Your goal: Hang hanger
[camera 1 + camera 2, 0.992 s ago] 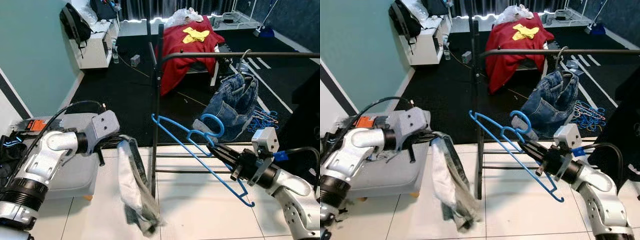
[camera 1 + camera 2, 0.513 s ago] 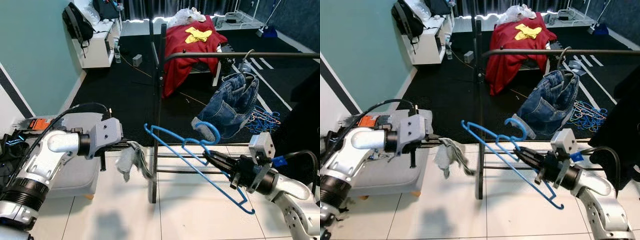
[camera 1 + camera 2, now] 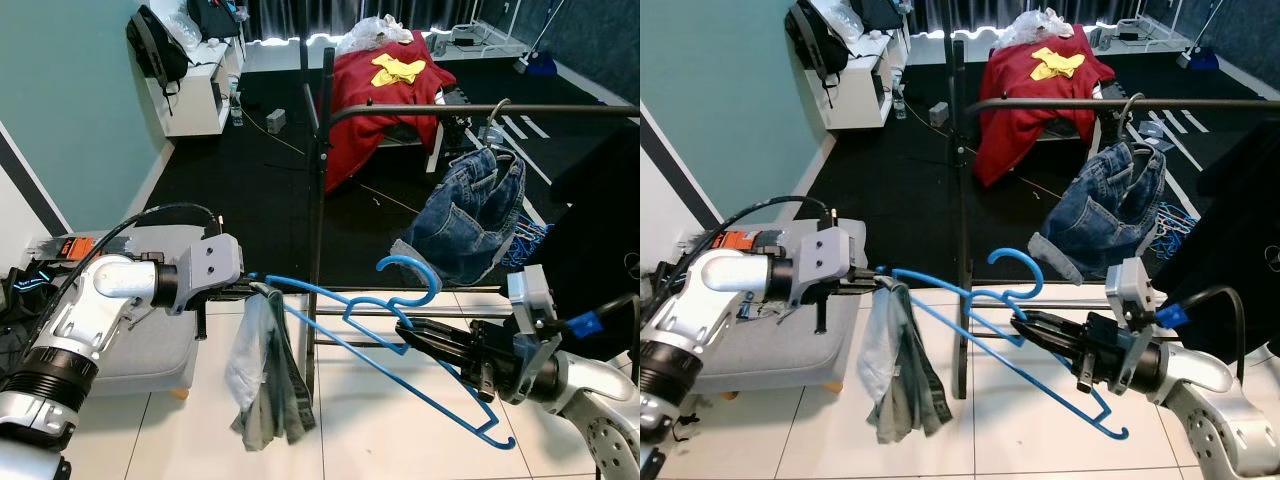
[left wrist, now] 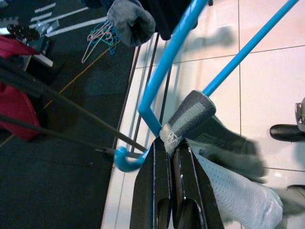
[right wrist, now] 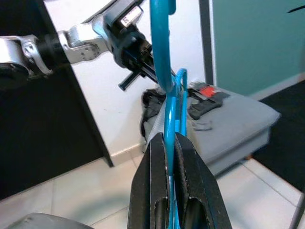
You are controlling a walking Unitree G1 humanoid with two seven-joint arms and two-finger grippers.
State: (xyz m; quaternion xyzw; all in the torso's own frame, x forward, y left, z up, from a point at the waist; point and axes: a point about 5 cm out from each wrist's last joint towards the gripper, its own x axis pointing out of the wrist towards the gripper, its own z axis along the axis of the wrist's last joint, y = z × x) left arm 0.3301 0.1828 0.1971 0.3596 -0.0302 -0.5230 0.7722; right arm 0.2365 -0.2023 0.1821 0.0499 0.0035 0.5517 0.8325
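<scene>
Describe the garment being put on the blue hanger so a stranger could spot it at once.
Find the black clothes rack. Left of its upright, a pale grey garment dangles from the left hand, at the blue hanger tip. Unlike the denim jeans on the rail, it is light grey.

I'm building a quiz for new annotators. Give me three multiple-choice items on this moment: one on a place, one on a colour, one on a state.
1. Where do the jeans hang?
A. on the black rail
B. on the grey cushion
C. on the white shelf

2. What colour is the hanger held by the right end effector?
A. red
B. blue
C. white

3. What is the left end effector doing?
A. hanging open over the floor
B. shut on the grey garment
C. resting on the rail

Answers:
1. A: the jeans dangle from the black rail.
2. B: the hanger in the right end effector is blue.
3. B: the left end effector pinches the grey garment at the hanger's tip.
</scene>
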